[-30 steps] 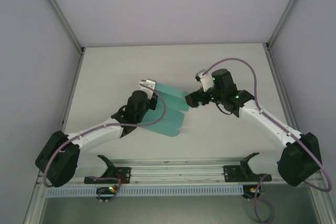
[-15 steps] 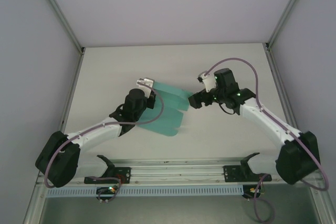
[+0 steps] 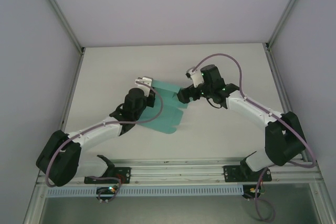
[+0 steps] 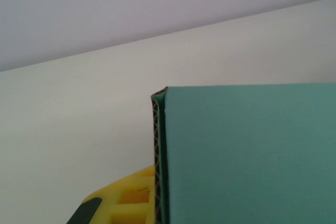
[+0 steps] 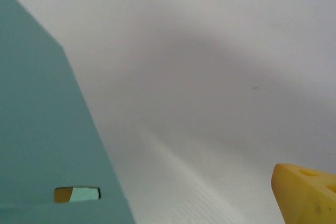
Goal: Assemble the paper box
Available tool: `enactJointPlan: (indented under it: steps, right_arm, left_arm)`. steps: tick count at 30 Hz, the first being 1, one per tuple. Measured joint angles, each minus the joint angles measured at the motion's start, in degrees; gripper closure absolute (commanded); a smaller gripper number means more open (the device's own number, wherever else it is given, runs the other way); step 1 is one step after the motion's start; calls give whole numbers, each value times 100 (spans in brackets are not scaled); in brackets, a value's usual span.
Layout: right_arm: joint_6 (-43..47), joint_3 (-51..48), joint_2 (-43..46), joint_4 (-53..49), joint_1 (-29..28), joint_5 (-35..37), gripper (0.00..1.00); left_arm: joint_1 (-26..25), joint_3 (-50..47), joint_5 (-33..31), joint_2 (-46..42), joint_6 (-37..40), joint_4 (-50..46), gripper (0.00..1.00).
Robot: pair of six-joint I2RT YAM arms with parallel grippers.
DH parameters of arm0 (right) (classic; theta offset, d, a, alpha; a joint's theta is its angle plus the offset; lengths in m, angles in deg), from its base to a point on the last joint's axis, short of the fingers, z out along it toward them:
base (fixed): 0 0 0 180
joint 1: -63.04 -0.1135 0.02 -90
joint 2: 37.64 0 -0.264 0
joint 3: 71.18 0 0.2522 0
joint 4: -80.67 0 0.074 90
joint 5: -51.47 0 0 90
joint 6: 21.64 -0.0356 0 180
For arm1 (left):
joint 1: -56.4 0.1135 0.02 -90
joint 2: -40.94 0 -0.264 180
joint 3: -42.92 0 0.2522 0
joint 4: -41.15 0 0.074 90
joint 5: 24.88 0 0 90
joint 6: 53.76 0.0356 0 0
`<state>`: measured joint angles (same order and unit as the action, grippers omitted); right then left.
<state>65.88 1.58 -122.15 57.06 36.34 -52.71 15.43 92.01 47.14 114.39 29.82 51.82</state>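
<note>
Moved: right fingers (image 5: 307, 192) closer to box (image 3: 169, 115), spread wide | box just left of them, flaps toward them | left fingers (image 4: 126, 205) clamped on box's far edge

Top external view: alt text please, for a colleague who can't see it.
A teal-green die-cut card sheet is at the middle of the white table, its far left corner gripped by the left arm's tool. The right arm's tool reaches in to the sheet's right edge, jaws open.
</note>
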Motion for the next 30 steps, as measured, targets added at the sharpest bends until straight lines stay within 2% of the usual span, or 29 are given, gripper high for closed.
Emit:
enactJointPlan:
  steps: [5, 10, 14, 20, 30]
  right_arm:
    - [-221, -422, 743, -146, -26, 470, 0]
    - [-356, -1067, 1681, -433, -26, 627, 0]
    - [-492, -1580, 2061, -538, -26, 629, 0]
    - [-566, -1917, 1915, -402, -26, 778, 0]
    - [-765, -2028, 1051, 1606, -26, 682, 0]
  left_arm:
    - [-74, 0, -76, 0, -4, 68, 100]
    - [-72, 0, -149, 0, -9, 61, 100]
    - [-61, 9, -155, 0, -52, 44, 100]
    - [-57, 66, -146, 0, -153, -31, 100]
    - [15, 66, -136, -4, -245, -129, 100]
